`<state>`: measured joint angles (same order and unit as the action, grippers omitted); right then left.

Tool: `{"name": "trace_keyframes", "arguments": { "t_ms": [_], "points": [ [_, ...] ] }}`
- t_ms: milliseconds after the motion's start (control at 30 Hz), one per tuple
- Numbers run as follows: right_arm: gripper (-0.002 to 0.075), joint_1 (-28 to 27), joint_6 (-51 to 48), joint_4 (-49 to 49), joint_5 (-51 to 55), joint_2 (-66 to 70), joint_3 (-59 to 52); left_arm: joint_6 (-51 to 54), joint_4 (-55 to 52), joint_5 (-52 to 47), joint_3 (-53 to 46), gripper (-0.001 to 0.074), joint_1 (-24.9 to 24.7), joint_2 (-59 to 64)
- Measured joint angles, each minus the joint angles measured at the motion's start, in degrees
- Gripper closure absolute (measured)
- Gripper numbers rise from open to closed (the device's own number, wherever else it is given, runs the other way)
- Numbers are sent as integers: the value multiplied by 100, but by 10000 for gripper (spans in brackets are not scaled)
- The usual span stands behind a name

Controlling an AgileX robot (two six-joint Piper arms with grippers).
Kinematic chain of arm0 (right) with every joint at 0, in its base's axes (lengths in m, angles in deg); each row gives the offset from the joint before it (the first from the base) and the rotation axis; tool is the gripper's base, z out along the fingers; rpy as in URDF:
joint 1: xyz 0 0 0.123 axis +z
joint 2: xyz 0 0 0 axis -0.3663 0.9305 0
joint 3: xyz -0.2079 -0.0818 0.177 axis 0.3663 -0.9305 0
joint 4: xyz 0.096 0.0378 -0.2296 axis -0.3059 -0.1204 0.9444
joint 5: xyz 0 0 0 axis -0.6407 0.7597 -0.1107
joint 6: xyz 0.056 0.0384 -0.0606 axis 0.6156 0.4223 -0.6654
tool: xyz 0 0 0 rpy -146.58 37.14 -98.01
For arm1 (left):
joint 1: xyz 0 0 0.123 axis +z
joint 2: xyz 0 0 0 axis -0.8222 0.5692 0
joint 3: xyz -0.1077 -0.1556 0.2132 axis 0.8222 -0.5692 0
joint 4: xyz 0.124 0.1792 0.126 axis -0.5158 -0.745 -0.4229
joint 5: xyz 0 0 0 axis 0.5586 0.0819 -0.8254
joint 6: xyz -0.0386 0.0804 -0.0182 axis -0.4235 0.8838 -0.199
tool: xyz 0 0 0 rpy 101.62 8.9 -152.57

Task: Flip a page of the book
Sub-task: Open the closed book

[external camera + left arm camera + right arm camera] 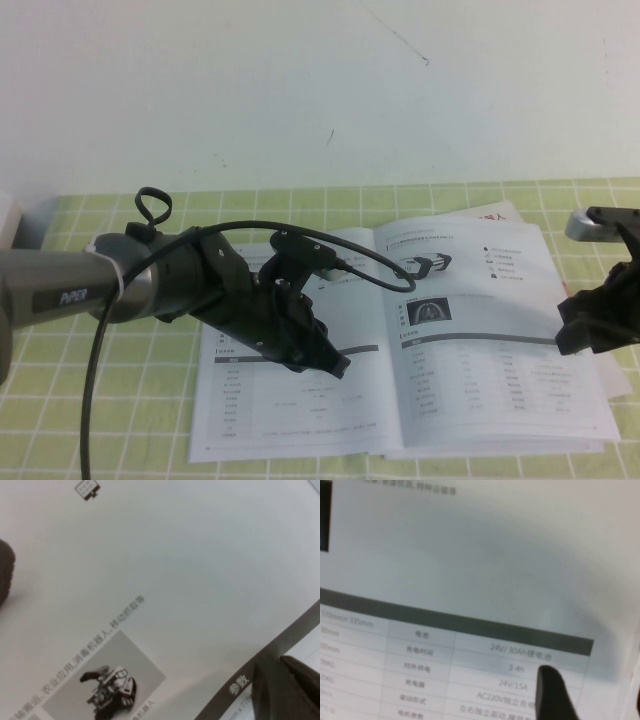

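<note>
Book (400, 350) lies open on the checked mat (100, 400); left gripper (330, 362), grip unclear, presses its left page; right gripper (590, 325) hovers spread, empty, at the page (490, 330) edge.

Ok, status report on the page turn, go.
Left gripper low over the book's left-hand sheet, near the spine. Right gripper open at the right edge of the page, holding nothing. Book open flat, page not lifted. Nothing in the way.
</note>
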<state>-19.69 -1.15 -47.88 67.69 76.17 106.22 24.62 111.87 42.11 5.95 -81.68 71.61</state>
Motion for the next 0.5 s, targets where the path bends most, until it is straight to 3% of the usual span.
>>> {"name": "trace_keyframes", "arguments": {
  "t_ms": [500],
  "points": [
    [381, 0, 0, -128, -123, 23, 0, 0, 0, 0, 0, 739, 0, 0]
  ]
}}
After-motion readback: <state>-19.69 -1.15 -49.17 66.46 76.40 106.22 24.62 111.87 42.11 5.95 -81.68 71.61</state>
